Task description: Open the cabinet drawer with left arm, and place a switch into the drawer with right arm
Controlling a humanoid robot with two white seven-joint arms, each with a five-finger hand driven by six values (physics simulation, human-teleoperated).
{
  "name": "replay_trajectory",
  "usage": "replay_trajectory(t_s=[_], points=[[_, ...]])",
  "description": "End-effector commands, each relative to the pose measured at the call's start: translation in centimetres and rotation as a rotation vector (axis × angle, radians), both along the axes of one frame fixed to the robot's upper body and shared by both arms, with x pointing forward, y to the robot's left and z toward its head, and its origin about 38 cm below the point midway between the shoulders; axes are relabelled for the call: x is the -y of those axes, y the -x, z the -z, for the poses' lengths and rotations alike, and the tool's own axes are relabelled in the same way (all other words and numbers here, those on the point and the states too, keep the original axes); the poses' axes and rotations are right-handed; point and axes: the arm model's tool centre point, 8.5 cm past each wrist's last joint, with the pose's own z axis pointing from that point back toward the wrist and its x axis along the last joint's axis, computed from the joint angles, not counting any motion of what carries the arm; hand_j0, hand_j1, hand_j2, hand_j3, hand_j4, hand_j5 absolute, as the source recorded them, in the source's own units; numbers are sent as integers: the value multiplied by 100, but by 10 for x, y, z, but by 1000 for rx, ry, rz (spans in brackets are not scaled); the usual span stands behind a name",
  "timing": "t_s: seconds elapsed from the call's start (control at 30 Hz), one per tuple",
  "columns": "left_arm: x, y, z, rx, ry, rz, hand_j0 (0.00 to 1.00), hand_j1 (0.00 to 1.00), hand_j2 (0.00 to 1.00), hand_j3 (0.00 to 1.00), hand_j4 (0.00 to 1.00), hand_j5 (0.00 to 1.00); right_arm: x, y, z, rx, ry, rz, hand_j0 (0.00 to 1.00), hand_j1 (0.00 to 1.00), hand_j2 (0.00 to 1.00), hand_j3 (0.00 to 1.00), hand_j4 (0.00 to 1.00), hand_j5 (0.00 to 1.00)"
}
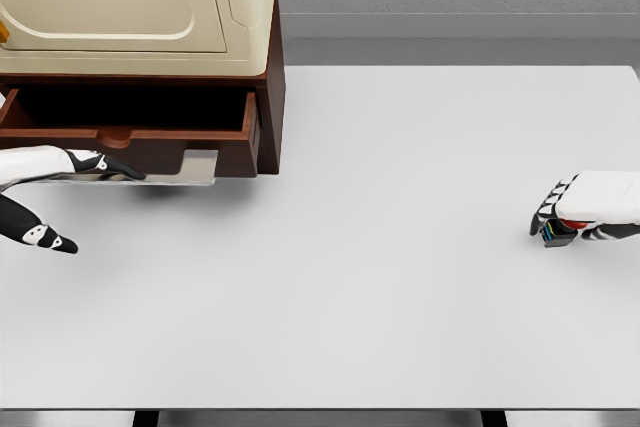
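While your right hand [565,215] curls around the switch [556,231] at the table's [400,297] right edge, treat it as small, rigid and light; keep the fingers wrapped round its body. Your left hand [95,164], fingers extended, rests at the open drawer [130,137].

Single head view, steeply down over table [400,247], mid-range

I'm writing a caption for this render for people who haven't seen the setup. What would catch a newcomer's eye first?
The dark brown wooden cabinet drawer at the upper left stands pulled open, with the white left hand at its front. Far across the bare white table, at the right edge, the right hand is curled around a small dark switch.
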Motion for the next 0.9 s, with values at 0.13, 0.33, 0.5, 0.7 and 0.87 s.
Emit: replay_trajectory(t_s=[0.13, 0.33, 0.5, 0.7, 0.87], points=[[-2, 1, -2, -3, -2, -5, 91, 91, 91, 91, 91, 91, 1, 0, -1, 0, -4, 4, 47, 47, 47, 47, 47, 47], [-4, 3, 1, -16, -4, -3, 91, 91, 91, 91, 91, 91, 2, 0, -2, 2, -4, 8, 47, 47, 47, 47, 47, 47], [-6, 7, 0, -8, -7, 16, 91, 91, 91, 91, 91, 91, 6, -6, -14, 34, -26, 29, 49, 49, 49, 49, 49, 49], [-9, 13, 2, -16, -10, 34, 91, 91, 91, 91, 91, 91, 13, -16, -23, 66, -41, 64, 54, 54, 54, 54, 54, 54], [-13, 17, -3, -13, -4, 44, 91, 91, 91, 91, 91, 91, 9, -18, -21, 68, -53, 59, 54, 54, 54, 54, 54, 54]])
